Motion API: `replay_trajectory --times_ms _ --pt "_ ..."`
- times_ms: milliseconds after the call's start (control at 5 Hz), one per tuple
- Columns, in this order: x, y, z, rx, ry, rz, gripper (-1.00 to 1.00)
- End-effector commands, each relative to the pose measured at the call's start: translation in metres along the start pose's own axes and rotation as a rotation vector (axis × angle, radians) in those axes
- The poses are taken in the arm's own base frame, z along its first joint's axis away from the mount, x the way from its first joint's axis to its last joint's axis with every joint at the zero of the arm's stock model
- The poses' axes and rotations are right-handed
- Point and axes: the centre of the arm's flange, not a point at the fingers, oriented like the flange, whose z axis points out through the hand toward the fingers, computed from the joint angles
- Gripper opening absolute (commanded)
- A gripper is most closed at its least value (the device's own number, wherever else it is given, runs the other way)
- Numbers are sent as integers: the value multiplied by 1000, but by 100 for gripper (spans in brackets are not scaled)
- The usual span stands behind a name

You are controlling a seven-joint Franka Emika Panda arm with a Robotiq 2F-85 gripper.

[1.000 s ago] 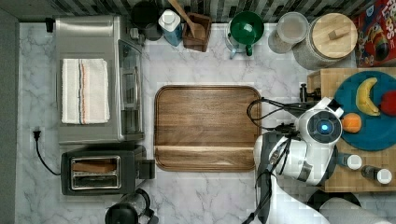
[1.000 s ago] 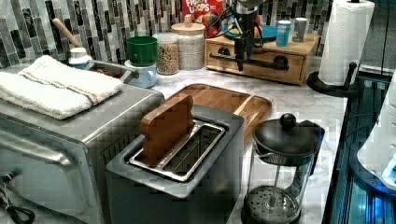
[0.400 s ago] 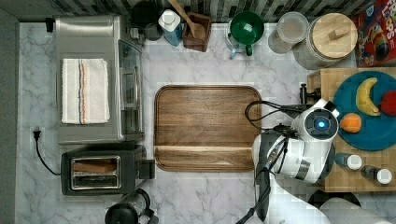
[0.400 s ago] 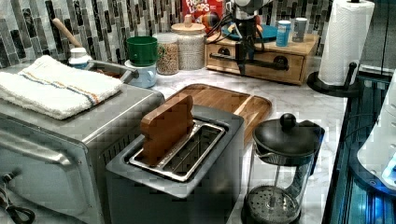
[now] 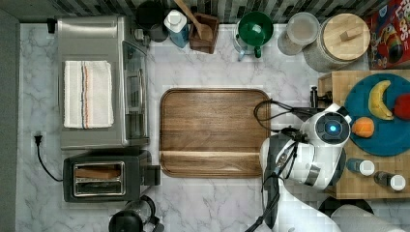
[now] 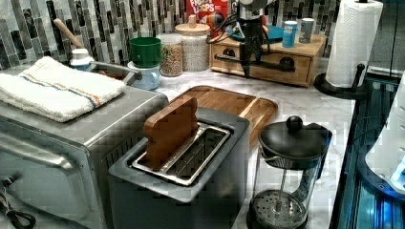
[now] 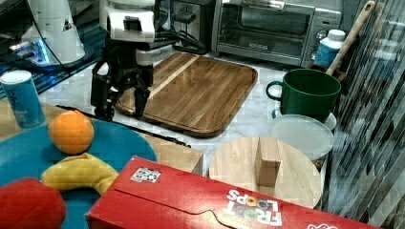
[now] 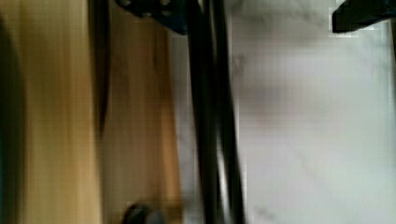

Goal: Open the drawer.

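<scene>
at the drawer front, gripper points down, fingers spread wide, straddling the black bar handle without pinching it. drawer sits under the blue plate, beside the cutting board.

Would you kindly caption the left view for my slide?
Robot gripper lowered at the black bar handle of a wooden drawer, beyond a toaster and cutting board.

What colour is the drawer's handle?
Black; the handle runs across the light-wood drawer, clearest in the left view.
</scene>
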Motion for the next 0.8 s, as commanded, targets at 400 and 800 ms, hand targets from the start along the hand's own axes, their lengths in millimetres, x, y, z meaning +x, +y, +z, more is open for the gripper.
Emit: replay_trajectory --times_ms 400,800 --pt "31 -200 -18 37 104 -103 100" --pt "15 -262 -33 69 84 -92 100"
